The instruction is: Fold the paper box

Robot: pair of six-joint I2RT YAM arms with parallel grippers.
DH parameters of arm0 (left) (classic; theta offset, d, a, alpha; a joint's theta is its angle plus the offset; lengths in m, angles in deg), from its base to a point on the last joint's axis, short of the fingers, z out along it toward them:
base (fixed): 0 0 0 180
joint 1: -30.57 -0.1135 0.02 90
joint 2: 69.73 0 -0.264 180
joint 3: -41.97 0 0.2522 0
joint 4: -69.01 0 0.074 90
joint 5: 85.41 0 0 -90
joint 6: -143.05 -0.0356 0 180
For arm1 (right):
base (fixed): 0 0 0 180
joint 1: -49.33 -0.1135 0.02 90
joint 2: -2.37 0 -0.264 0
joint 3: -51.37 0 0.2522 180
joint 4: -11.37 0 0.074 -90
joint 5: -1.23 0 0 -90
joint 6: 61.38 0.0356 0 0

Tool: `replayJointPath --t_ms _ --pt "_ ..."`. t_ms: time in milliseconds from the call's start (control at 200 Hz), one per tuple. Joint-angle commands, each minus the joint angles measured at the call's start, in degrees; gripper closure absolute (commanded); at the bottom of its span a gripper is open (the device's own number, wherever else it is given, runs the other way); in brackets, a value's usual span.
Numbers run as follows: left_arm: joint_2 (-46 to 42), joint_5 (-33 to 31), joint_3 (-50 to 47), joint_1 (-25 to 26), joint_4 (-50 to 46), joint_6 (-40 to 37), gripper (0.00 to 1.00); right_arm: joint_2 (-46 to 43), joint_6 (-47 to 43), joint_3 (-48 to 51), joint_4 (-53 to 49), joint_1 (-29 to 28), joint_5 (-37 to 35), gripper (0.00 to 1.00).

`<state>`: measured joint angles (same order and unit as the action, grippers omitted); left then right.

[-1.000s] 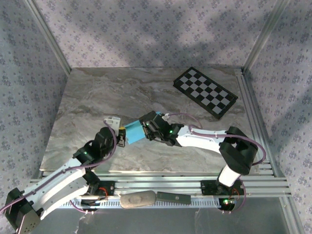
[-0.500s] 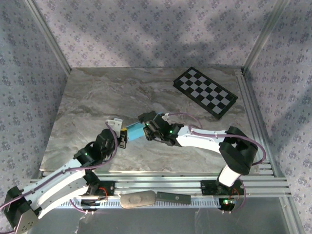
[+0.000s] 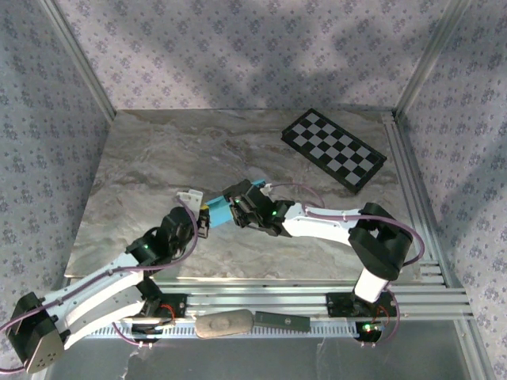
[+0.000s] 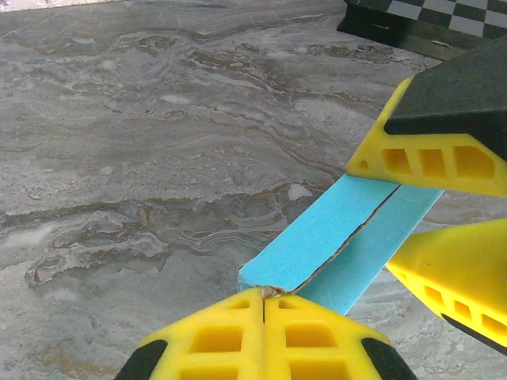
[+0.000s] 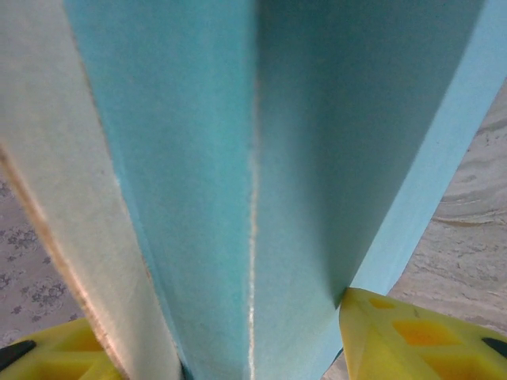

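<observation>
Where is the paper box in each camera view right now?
Top camera: paper box near the middle of the table.
Left wrist: lower right of centre, running diagonally.
Right wrist: close up, centre of the picture.
Shared landmark: the grey marbled table, seen in all three.

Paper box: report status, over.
Left gripper shut, pinching near corner of paper box. Right gripper clamped across its far end. Box folded flat, turquoise side out. Checkerboard far right, well clear.
</observation>
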<state>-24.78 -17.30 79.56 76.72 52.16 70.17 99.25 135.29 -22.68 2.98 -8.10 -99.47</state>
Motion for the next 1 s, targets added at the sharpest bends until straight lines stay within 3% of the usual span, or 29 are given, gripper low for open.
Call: replayJointPath --t_ms 0,200,355,460,595,730,875,994 --pt "-0.67 1.85 1.13 0.47 0.11 -0.6 0.91 0.75 0.28 -0.83 -0.53 0.12 -0.46 0.46" --pt "-3.48 3.1 1.3 0.54 -1.39 1.09 0.55 1.23 0.73 -0.65 -0.16 0.63 -0.08 0.48" --pt "-6.53 4.8 1.73 0.6 -3.04 4.36 0.39 1.86 0.8 -1.13 0.03 1.21 0.37 0.48" --pt "-8.55 2.23 3.32 0.35 -6.17 13.22 0.27 2.44 0.88 -1.48 0.33 1.61 1.17 0.48" --pt "-8.37 2.59 9.84 -2.36 -14.84 27.45 0.3 2.84 0.86 -1.4 0.54 2.12 1.65 0.49" --pt "-5.04 12.65 16.41 -11.53 -22.05 41.14 0.24 2.92 0.87 -1.54 0.71 2.63 2.08 0.49" --pt "-0.24 28.09 15.83 -21.36 -16.07 49.53 0.25 3.09 0.87 -2.24 0.18 3.16 2.52 0.49" --pt "5.36 32.66 15.39 -23.53 -10.79 52.11 0.28 3.72 0.9 -2.83 0.02 3.79 3.53 0.49"
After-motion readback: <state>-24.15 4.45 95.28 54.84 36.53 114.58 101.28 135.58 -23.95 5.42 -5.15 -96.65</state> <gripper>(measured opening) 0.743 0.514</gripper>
